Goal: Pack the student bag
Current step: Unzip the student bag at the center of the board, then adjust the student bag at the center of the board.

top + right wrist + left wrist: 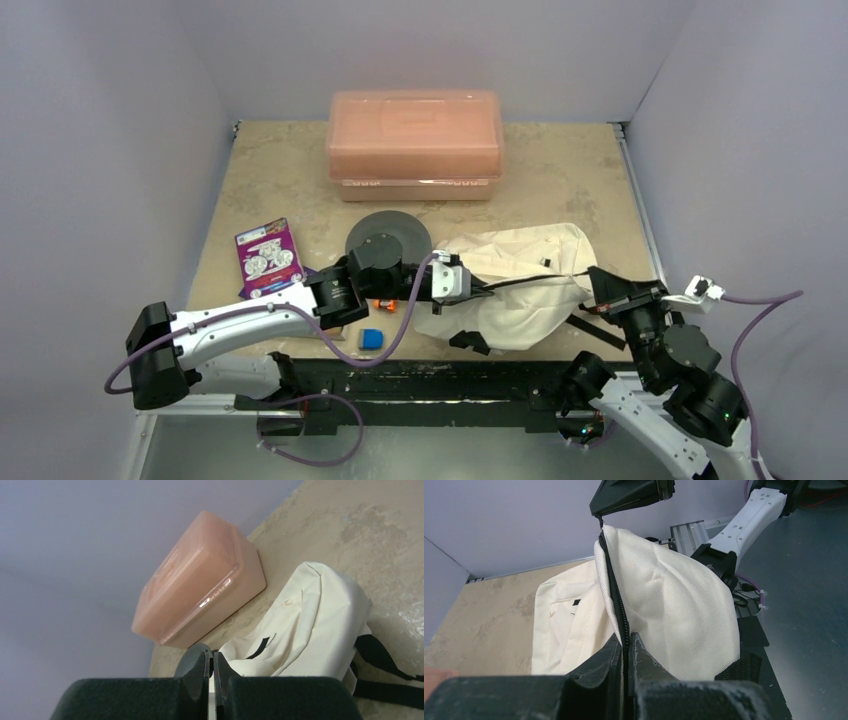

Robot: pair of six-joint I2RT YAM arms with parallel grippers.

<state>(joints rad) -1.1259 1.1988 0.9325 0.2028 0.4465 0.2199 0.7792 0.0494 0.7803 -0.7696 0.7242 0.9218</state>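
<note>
pinching the bag (530,262) zip edge taut: left gripper (627,642) at 9 o'clock, right gripper (213,662) at 3. could slip free if pulled harder.

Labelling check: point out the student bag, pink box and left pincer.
student bag (512,308): top external view, cream fabric body.
pink box (415,135): top external view, lid centre.
left pincer (626,641): left wrist view, between fingertips clamping bag zip.
</note>
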